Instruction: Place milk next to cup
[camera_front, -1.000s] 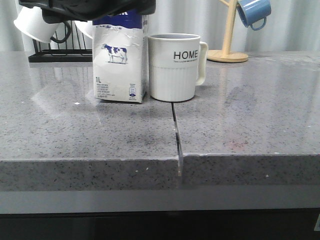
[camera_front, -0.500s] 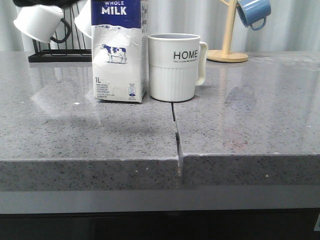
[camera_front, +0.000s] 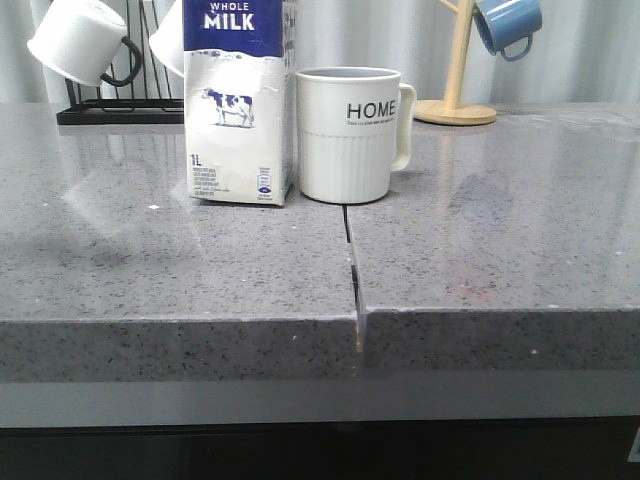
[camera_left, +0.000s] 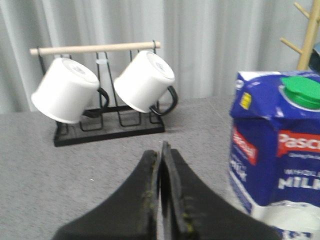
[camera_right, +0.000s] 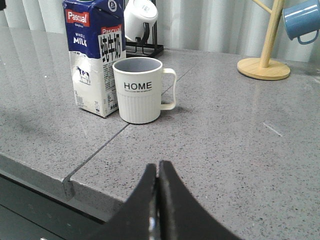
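the tall white-and-blue cardboard milk carton (camera_front: 240, 100) stands upright at 9 o'clock of the ribbed off-white ceramic "home" mug (camera_front: 350, 134), just beside it on speckled grey stone counter (camera_front: 500, 260). left gripper (camera_left: 161, 150) and right gripper (camera_right: 158, 170) are both clenched, holding nothing.

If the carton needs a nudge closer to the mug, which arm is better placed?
Left, probably: its gripper, shut, is close beside the milk. The right gripper sits farther back, with the cup partly between.
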